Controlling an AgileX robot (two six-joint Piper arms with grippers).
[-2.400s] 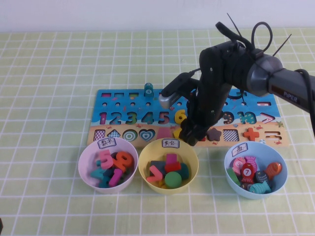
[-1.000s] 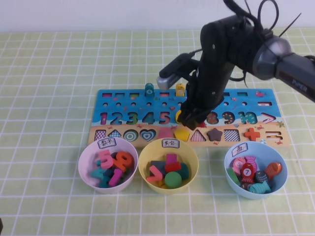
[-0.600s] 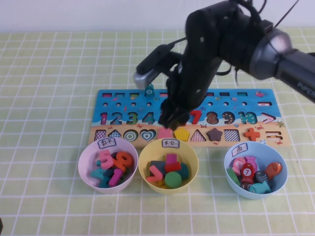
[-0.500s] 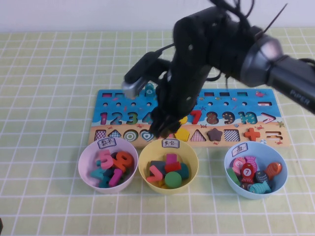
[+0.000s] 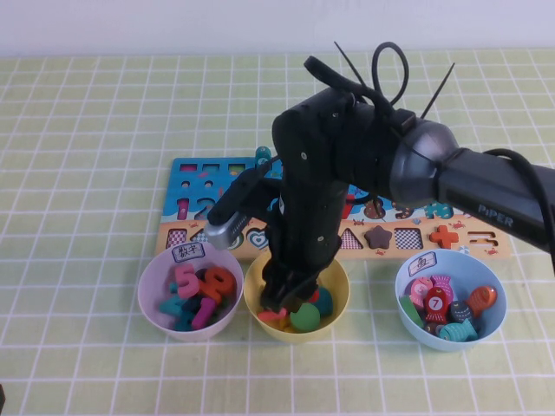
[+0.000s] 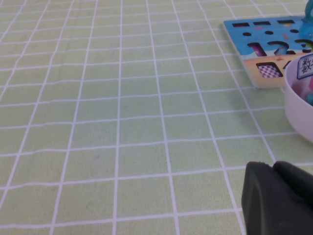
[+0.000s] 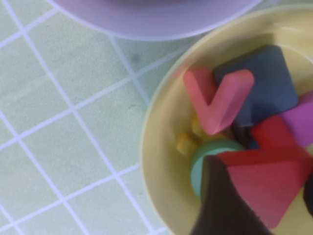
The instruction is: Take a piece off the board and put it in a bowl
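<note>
My right gripper (image 5: 283, 302) is down inside the yellow bowl (image 5: 336, 276), at its near left side. In the right wrist view the gripper (image 7: 264, 196) is shut on the flat red triangle (image 7: 269, 183), held just above the pieces in the yellow bowl (image 7: 154, 147). The arm hides the triangle in the high view. The board (image 5: 473, 238) lies behind the bowls, its middle covered by the arm. My left gripper (image 6: 273, 167) is held high over bare cloth, left of the board's corner (image 6: 254, 46), with its fingers together and empty.
The yellow bowl holds a red V piece (image 7: 217, 100), a dark blue square (image 7: 266, 81) and a green disc (image 7: 203, 159). A pale pink bowl (image 5: 154, 286) with numbers stands to its left, a light blue bowl (image 5: 408, 290) with fish pieces to its right.
My right gripper lifted the red triangle off the board, carried it left and toward the near side, and came down into the yellow bowl. The left arm has not moved.
</note>
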